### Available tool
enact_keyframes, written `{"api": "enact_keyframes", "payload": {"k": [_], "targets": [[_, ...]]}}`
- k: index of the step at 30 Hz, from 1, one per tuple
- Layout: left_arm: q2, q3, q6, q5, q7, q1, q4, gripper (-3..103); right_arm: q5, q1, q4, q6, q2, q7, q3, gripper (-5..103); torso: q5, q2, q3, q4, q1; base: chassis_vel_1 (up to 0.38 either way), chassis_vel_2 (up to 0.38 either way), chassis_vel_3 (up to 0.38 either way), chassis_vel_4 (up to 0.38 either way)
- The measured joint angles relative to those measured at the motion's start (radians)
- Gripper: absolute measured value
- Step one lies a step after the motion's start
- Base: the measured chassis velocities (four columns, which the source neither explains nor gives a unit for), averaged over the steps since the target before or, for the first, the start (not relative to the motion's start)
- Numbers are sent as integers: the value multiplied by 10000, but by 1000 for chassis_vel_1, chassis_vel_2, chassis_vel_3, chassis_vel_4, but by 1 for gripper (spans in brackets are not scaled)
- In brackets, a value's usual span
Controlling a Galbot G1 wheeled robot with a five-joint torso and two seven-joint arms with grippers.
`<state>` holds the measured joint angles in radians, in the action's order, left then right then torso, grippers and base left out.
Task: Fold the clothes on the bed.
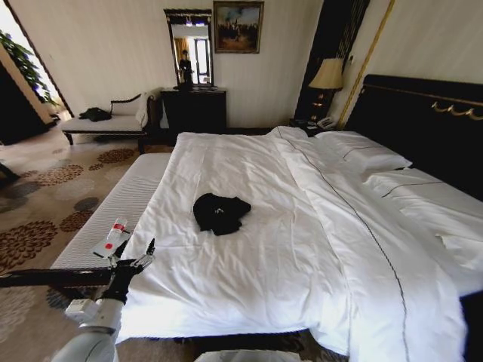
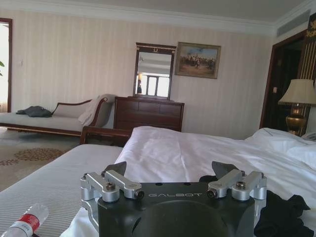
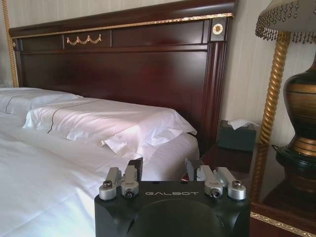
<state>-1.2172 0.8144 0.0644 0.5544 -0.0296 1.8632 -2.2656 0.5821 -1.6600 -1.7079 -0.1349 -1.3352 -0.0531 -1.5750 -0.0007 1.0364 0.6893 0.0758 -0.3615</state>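
The clothes (image 1: 220,213) are a crumpled black heap lying near the middle of the bed's white duvet (image 1: 249,181). In the left wrist view the black cloth (image 2: 282,217) lies just beyond and to one side of my left gripper (image 2: 170,170), which is open and holds nothing. In the head view my left gripper (image 1: 138,250) hovers at the bed's near left corner, short of the clothes and over the gap between bed and bench. My right gripper (image 3: 164,168) is open and empty, beside the pillows (image 3: 98,123) and facing the dark headboard (image 3: 123,64).
A grey-white striped bench (image 1: 124,200) runs along the bed's left side, with a small bottle (image 1: 115,231) on it near my left arm. A nightstand (image 3: 276,197) with a lamp (image 3: 301,113) and tissue box (image 3: 238,134) stands by the headboard. A dresser (image 1: 194,109) and chaise (image 1: 106,121) line the far wall.
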Motion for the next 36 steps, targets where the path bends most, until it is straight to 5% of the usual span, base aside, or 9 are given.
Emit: {"api": "enact_keyframes", "payload": {"k": [15, 25, 36], "targets": [[-40, 73, 41, -7, 33, 53, 83, 99, 268, -448, -2166, -44, -552, 95, 947, 99, 2, -3, 1, -2, 0, 0, 0, 0, 0], [-127, 126, 75, -29, 35, 153, 93, 99, 34, -767, -4804, 66, -1259, 406, 2288, 100, -2, -3, 1, -5, 0, 0, 0, 0, 0], [-148, -48, 74, -117, 38, 73, 170, 99, -644, -1221, -4747, 218, -1714, 327, 2473, 100, 2, -3, 0, -2, -1, 14, 12, -19, -12]]}}
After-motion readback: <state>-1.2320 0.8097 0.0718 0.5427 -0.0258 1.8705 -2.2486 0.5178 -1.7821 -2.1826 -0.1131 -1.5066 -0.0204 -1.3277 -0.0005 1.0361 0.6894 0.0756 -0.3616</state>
